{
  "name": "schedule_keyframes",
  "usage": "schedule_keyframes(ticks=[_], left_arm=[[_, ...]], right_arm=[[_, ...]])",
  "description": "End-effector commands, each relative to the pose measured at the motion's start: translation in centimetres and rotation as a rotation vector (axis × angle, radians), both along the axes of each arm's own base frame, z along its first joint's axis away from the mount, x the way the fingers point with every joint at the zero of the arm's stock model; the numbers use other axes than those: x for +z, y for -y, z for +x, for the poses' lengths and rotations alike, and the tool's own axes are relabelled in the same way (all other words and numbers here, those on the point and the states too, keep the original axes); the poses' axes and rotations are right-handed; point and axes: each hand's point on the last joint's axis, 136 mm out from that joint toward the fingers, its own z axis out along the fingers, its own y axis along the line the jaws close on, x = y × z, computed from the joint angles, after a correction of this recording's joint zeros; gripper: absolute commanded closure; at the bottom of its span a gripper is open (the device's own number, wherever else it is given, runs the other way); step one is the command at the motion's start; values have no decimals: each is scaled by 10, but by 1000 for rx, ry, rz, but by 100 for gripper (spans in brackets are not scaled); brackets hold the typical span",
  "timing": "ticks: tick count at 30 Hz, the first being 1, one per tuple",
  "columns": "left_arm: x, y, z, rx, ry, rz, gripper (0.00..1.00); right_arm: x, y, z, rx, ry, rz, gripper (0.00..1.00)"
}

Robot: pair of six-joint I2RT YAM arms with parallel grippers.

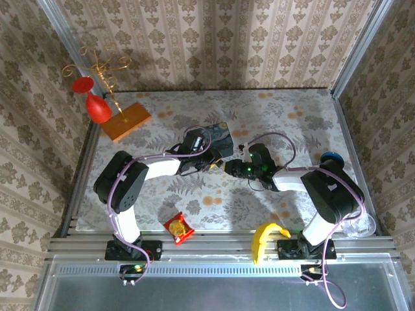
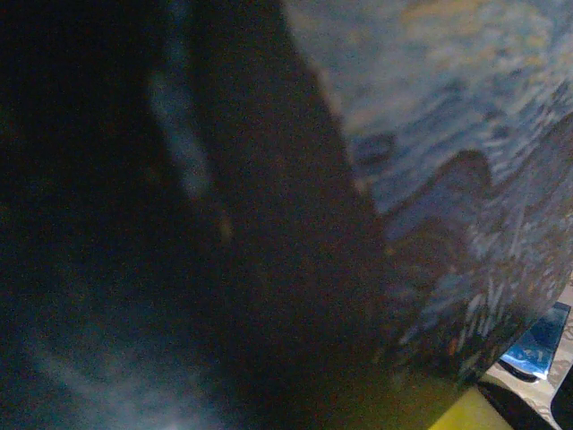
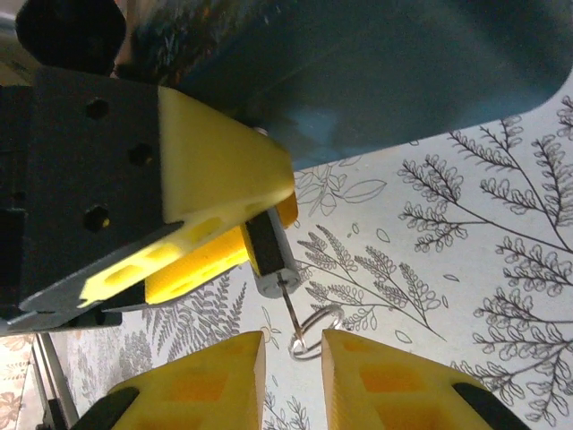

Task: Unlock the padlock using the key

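Leaf-print table [image 1: 292,116], enclosed by patterned wallpaper [image 1: 227,39]. Left gripper [image 3: 273,224] pinches the padlock [image 3: 269,255] beside the blue tin [image 3: 376,72]. Right gripper [image 3: 292,367], jaws spread, sits just beside the padlock, key ring [image 3: 309,327] at its tips.

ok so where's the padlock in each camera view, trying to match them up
top external: the padlock is a tiny speck mid-table, just below the blue tin.
left wrist: too dark and blurred to pick it out; the blue tin is at upper right.
right wrist: centre-left, the padlock is pinched in the left tool, with the key poking from its lower end.
shared landmark: the blue tin.
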Motion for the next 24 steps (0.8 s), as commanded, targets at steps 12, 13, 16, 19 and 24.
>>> schedule_keyframes(ticks=[12, 13, 16, 19, 24], left_arm=[[-17, -2, -20, -13, -128, -16, 100], [-17, -2, -20, -15, -127, -16, 100], [-17, -2, -21, -19, -126, -17, 100], [-17, 0, -23, -29, -129, -19, 100], [-16, 5, -29, -61, -142, -29, 100]], right_arm=[[3, -13, 10, 22, 20, 33, 87], [3, -13, 10, 23, 21, 35, 93], [2, -12, 12, 14, 22, 38, 100], [6, -13, 14, 14, 33, 60, 100], [12, -13, 17, 27, 62, 100, 100]])
